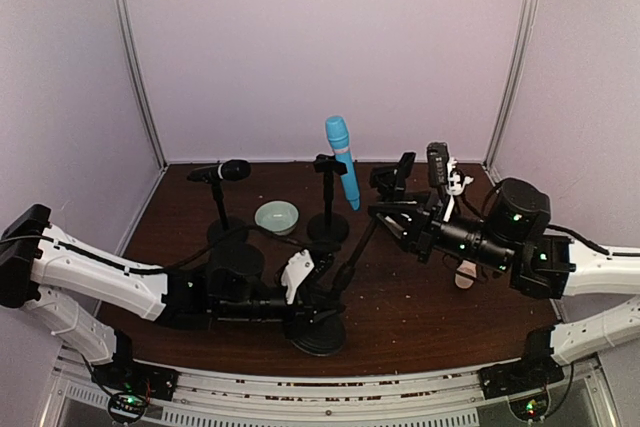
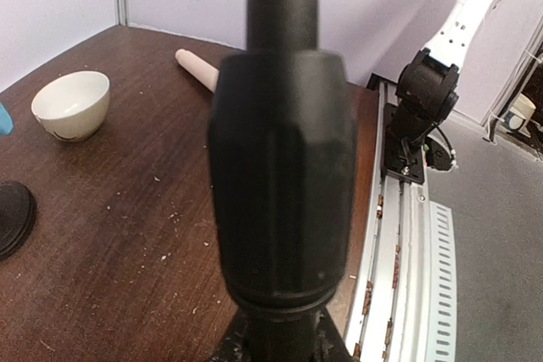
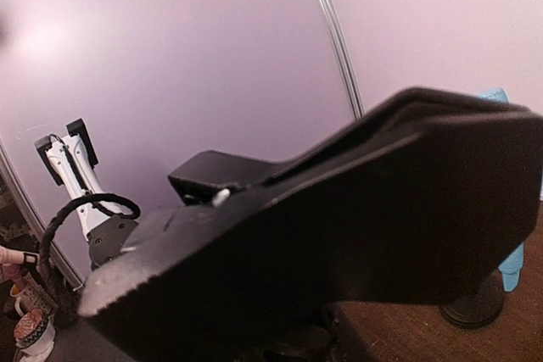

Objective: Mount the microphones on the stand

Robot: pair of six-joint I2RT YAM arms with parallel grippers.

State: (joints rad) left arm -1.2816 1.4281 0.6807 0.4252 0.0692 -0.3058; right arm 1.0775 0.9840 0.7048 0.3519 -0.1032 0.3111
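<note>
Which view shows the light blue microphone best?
Top external: the light blue microphone shows full length, tilted on the middle stand. Left wrist catches only a blue sliver at its left edge; right wrist only bits at its right edge.

Small pale-green bowl (image 1: 276,215) sits around 10 o'clock from the middle of the crumb-speckled dark brown wooden table (image 1: 420,317); left wrist view shows a little cream-white bowl (image 2: 72,104) too.

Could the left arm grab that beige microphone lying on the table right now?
Probably not. The left gripper is shut on the front stand, so it is not free. The beige microphone lies over on the right side of the table, under the right arm.
</note>
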